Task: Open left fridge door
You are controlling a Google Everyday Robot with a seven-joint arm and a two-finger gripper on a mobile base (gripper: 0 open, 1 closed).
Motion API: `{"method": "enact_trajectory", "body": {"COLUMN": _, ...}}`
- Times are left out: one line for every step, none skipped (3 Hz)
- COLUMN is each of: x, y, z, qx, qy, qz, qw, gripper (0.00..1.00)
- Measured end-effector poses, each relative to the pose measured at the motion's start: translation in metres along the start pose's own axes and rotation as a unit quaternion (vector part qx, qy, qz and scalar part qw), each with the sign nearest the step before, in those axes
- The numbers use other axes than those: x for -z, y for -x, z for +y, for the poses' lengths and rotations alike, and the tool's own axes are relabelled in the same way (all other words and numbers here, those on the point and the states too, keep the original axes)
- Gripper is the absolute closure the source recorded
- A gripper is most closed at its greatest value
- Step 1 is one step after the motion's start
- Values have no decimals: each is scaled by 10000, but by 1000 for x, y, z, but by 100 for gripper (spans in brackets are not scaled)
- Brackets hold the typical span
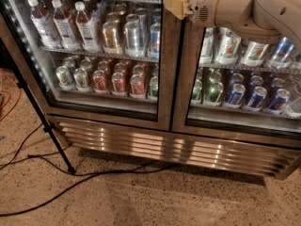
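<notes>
- Camera view: the gripper (176, 6) sits high at the centre stiles — the left fridge door (94, 51) spreads leftward and downward from it, its near edge running vertical.
- Whether it clasps anything — cannot tell.

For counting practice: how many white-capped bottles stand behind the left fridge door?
3, side by side behind the left fridge door: left bottle, middle bottle, right bottle; others may be hidden. The pincer is at that door's top right.
</notes>
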State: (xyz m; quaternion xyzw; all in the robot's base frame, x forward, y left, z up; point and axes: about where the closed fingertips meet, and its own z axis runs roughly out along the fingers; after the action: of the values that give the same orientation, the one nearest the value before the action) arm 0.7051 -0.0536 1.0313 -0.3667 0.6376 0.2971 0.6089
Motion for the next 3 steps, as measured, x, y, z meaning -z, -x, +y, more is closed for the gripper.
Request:
{"method": "enact_trajectory", "body": {"x": 0, "y": 2, "z": 2, "qx": -5, "qy": 45, "qz": -14, "qw": 10000, "gripper": 100}}
{"method": "enact_trajectory", "body": {"x": 0, "y": 3, "z": 2, "qx": -44, "qy": 76, "qz": -21, "qw": 10000, "gripper": 100}}
{"method": "enact_trajectory", "body": {"x": 0, "y": 4, "z": 3, "qx": -87, "qy": 107, "qz": -26, "qw": 9999, "gripper": 100}}
